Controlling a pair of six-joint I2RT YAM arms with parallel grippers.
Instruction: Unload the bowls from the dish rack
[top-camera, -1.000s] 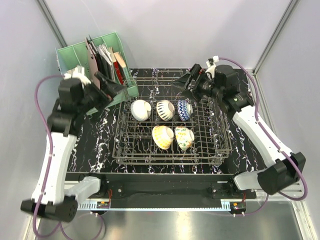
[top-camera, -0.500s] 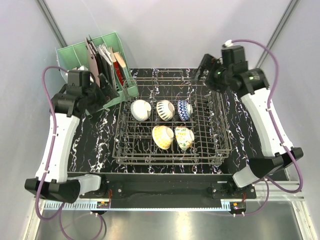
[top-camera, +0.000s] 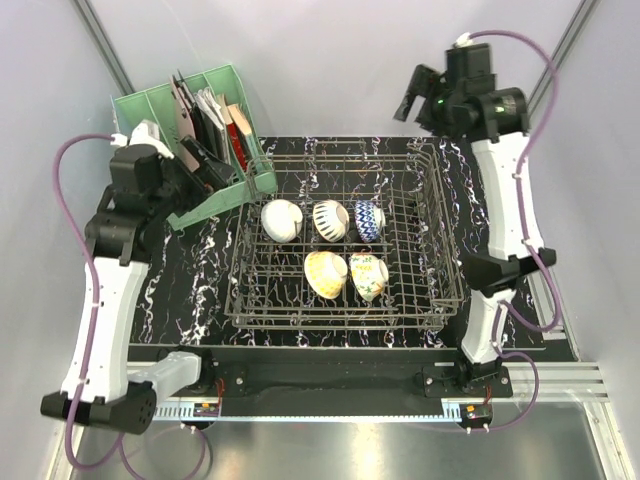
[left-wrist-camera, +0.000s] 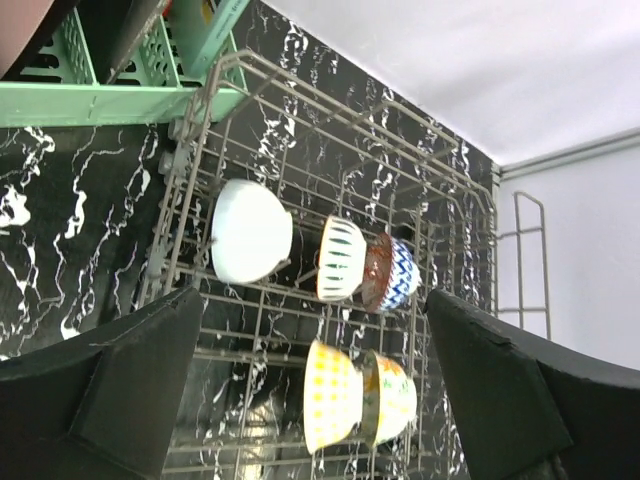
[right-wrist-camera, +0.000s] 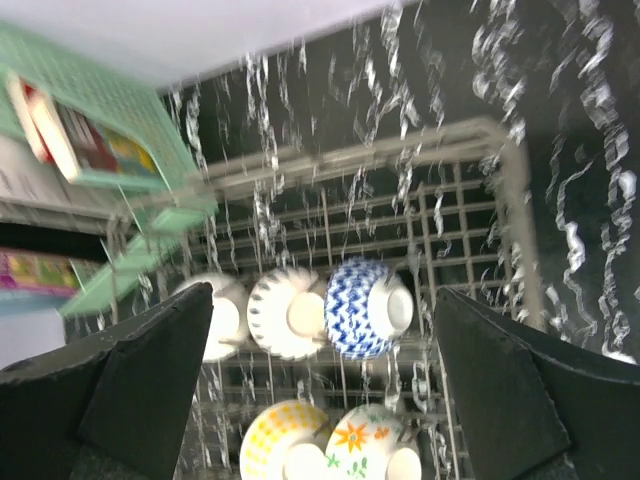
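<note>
Left pincer (top-camera: 212, 168) hangs off the rack's 10 o'clock corner, above the worktop (top-camera: 195, 280). Jaws are spread wide w/ nothing btwn them. Its cam looks across the rack, so it's prob posed to line up a reach, not to grip. Right by it, toward 12, is the green file holder (top-camera: 140, 105) w/ folders stood in its slots. It's not part of the job, but close enough to snag the arm.

Dish rack (top-camera: 340, 318) sits mid-worktop w/ all 5 bowls in it and none out, so the task is at its start, I'd say. Each bowl is tipped on edge and wedged btwn upright tines, which is why they stand w/o rolling.
- Far row (12 side), L to R: cream-white bowl (top-camera: 282, 220), striped bowl (top-camera: 330, 220), blue-and-white bowl (top-camera: 368, 220), packed close.
- Near row (6 side): tan-yellow bowl (top-camera: 325, 273), floral bowl (top-camera: 368, 275), side by side.
- The rack's 3 o'clock third holds no bowl.

Right pincer (top-camera: 408, 100) is up high past the rack's 1 o'clock corner, also wide open and empty. Its wrist cam looks down on the bowls, blue-and-white one nearest centre. On-edge rims give a thin lip to pinch, so the next grab likely needs one jaw each side of a rim, coming down btwn tines.
</note>
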